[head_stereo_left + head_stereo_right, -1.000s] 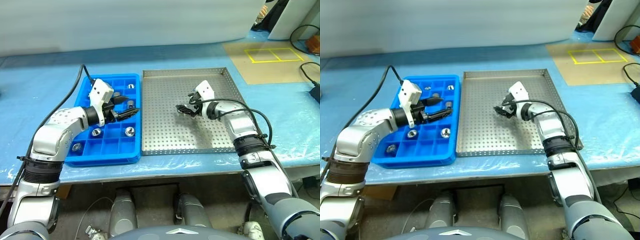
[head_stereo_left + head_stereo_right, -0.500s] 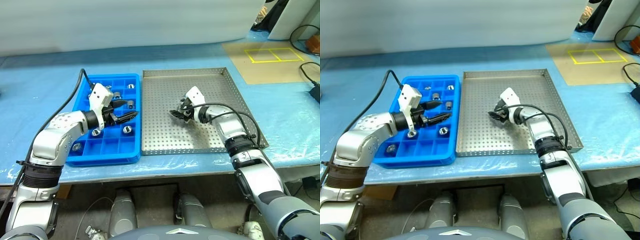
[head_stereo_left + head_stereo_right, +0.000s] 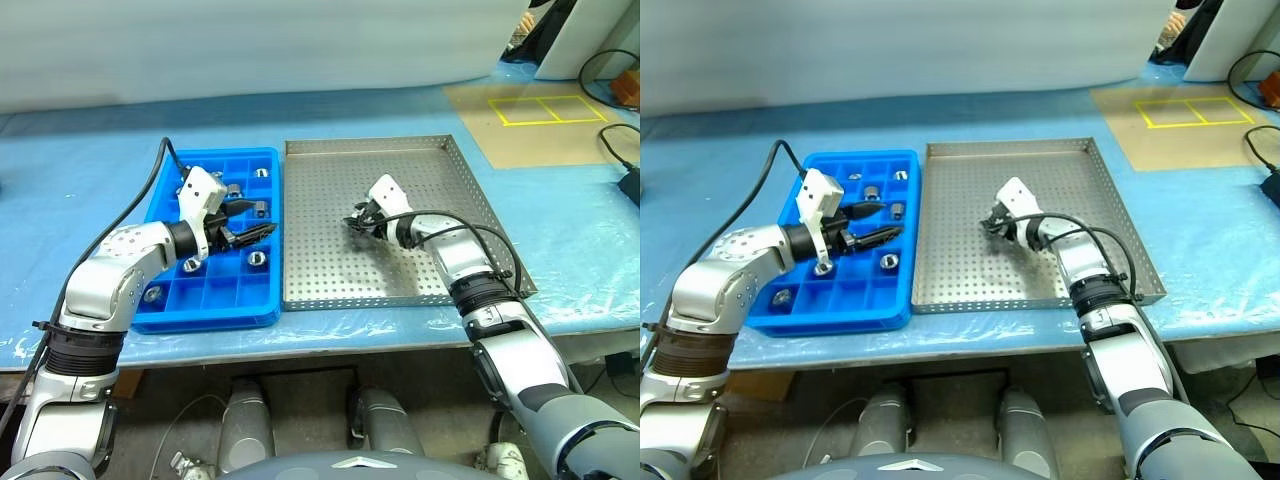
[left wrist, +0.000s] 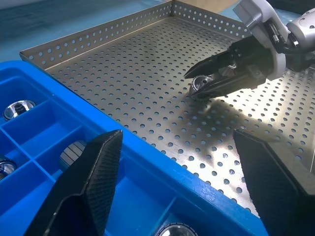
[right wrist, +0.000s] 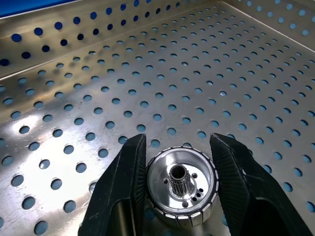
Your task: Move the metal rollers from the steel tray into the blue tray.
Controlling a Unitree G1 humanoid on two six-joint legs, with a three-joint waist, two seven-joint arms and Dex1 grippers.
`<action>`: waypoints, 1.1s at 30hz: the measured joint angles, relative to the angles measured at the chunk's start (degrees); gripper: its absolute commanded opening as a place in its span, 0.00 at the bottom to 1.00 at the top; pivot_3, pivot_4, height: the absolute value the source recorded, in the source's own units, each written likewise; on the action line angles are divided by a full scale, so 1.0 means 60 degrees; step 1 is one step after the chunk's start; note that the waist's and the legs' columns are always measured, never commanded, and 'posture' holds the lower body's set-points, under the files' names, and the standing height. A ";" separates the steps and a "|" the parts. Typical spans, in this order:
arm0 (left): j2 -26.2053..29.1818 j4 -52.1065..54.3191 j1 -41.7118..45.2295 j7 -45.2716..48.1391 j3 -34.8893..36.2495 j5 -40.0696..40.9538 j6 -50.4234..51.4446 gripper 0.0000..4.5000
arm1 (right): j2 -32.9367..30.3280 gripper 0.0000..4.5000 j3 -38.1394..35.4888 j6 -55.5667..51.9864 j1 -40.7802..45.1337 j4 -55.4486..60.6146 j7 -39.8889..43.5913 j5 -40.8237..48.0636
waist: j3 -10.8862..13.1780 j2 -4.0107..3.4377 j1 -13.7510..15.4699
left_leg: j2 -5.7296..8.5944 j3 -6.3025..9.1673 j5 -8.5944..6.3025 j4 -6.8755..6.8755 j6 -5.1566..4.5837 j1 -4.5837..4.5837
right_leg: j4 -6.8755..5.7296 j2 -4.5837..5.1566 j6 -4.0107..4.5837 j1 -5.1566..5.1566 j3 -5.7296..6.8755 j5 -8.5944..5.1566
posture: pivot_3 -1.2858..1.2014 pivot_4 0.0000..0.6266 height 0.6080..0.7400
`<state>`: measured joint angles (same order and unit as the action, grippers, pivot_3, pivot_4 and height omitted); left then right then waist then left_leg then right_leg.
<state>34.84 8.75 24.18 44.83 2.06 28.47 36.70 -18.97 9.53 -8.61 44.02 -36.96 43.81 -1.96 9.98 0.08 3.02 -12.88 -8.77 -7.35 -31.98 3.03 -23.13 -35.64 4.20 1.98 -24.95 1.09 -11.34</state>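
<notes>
Low over the steel tray, near its middle, my right gripper has a black finger pressed against each side of one metal roller. That shiny ribbed cylinder with a central hole lies on the perforated floor. My left gripper hovers over the right part of the blue tray, open, with nothing between its fingers. Several metal rollers sit in the blue tray's compartments, among them one close under the left gripper and one at the far end.
Both trays lie side by side on a blue-covered table, the blue one on the left. A tan mat with yellow taped squares lies at the back right, and black cables run along the right edge. The table's front edge is just below the trays.
My right gripper has slid a little left and down inside the steel tray, and its fingers have closed in around the roller. The left arm has barely moved.
</notes>
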 measured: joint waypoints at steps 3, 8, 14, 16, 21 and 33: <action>0.0024 0.0000 -0.0021 0.0013 0.0001 -0.0003 0.0000 0.84 | 0.0061 0.35 0.0051 -0.0023 -0.0013 0.0083 0.0028 -0.0023 | 0.0000 0.0000 -0.0003 | 0.0000 0.0000 0.0000 0.0000 0.0000 0.0000 | 0.0000 0.0000 0.0000 0.0000 0.0000 0.0000 | 0.51 0.24 1.00; 0.0421 0.0195 -0.0164 0.0029 0.0532 0.0263 0.0144 0.84 | 0.0233 0.35 0.0056 -0.0361 -0.0015 0.0933 0.0389 0.0154 | 0.0006 0.0002 -0.0038 | -0.0006 0.0001 0.0000 0.0005 0.0001 -0.0016 | -0.0003 -0.0005 0.0001 -0.0022 0.0001 0.0000 | 0.53 0.24 1.00; 0.2019 0.0475 -0.1104 0.0581 0.1978 0.0417 0.0137 0.84 | 0.0872 0.35 0.0547 -0.0397 0.0194 0.2043 0.0957 0.0202 | 0.0006 0.0002 -0.0045 | -0.0005 0.0001 0.0000 0.0049 0.0003 -0.0008 | 0.0017 -0.0005 0.0010 -0.0026 0.0007 -0.0011 | 0.56 0.24 1.00; 0.2295 0.0473 -0.1407 0.0707 0.2286 0.0413 0.0094 0.84 | 0.1260 0.35 0.0718 -0.0458 0.0432 0.2135 0.1155 0.0346 | 0.0010 0.0005 0.0031 | -0.0005 0.0002 0.0001 0.0055 0.0003 -0.0011 | 0.0018 -0.0004 0.0010 -0.0028 0.0010 -0.0011 | 0.58 0.24 1.00; 0.2616 0.0626 -0.2137 0.0606 0.3216 0.0435 0.0123 0.84 | 0.2293 0.35 0.0979 -0.0231 0.1276 0.1735 0.1376 0.0438 | 0.0012 0.0011 0.0270 | -0.0006 0.0008 0.0001 0.0084 0.0007 -0.0006 | 0.0021 -0.0003 0.0017 -0.0030 0.0019 -0.0015 | 0.61 0.24 1.00; 0.2179 0.2360 -0.3859 -0.0307 0.4161 0.0773 0.0657 0.84 | 0.4056 0.35 0.1669 0.1781 0.2077 -0.1665 0.0752 -0.0224 | 0.0013 0.0016 0.0783 | -0.0005 0.0027 0.0004 0.0131 0.0014 -0.0010 | 0.0026 0.0001 0.0033 -0.0033 0.0041 -0.0043 | 0.64 0.24 1.00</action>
<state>47.91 22.91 1.02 42.99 27.03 33.11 40.64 5.37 19.54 2.08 56.48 -46.95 48.32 -3.30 10.05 0.18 7.72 -12.91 -8.61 -7.33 -31.19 3.12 -23.19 -35.48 4.21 2.18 -25.15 1.34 -11.60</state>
